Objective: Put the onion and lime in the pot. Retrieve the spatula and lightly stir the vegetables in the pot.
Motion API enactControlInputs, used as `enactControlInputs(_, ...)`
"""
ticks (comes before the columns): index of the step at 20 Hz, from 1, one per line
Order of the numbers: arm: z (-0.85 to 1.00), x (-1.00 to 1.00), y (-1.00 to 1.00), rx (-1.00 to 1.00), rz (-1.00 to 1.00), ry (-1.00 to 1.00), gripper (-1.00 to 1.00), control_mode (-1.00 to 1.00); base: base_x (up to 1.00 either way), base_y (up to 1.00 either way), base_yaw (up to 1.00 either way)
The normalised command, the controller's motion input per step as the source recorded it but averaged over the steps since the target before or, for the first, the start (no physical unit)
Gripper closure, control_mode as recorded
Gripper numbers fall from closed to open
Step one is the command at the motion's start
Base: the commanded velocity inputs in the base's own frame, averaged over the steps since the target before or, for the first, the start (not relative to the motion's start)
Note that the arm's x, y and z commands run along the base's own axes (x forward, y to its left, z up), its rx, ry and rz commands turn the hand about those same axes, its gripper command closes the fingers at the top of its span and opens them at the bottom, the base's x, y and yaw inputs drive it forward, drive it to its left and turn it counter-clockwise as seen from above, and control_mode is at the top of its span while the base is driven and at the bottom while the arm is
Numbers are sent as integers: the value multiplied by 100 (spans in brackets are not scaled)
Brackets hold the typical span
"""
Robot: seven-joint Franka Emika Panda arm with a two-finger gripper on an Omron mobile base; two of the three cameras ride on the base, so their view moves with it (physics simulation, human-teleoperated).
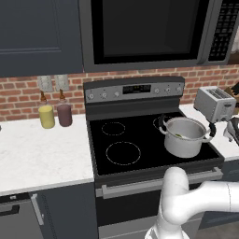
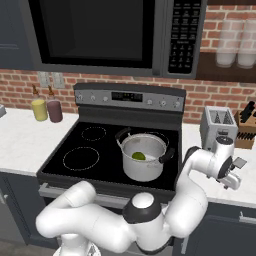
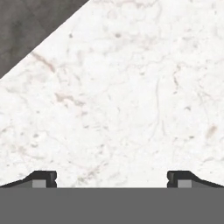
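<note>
The steel pot [image 1: 185, 136] [image 2: 144, 157] stands on the front right burner of the black stove [image 1: 122, 140], its two black handles sticking out sideways. Inside it lies the green lime [image 2: 138, 156], seen as a green sliver [image 1: 179, 136] over the rim. The onion and the spatula are out of view. My gripper [image 2: 232, 181] [image 1: 232, 130] hangs to the right of the pot, over the white counter [image 3: 131, 96] near its front edge. It points down and is open, with nothing between its fingertips [image 3: 44, 178].
A silver toaster [image 1: 214, 103] [image 2: 218, 128] stands behind the gripper, with a knife block [image 2: 245, 128] to its right. A yellow bottle [image 1: 46, 115] and a maroon bottle [image 1: 64, 113] stand on the left counter by the brick wall. A microwave [image 2: 100, 30] hangs above the stove.
</note>
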Motion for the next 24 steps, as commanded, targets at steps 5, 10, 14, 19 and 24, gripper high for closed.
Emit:
enactControlInputs(5,-12,34,-7,0,0,0,-100,-100,0,0,0)
enactControlInputs(10,-22,24,-14,0,0,0,100,-100,0,0,0)
enactControlInputs(14,-31,22,-6,0,0,0,100,-100,0,0,0)
enactControlInputs(19,-35,12,0,0,0,0,100,-100,0,0,0)
enactControlInputs(24,-10,-14,0,0,0,0,100,-100,0,0,0)
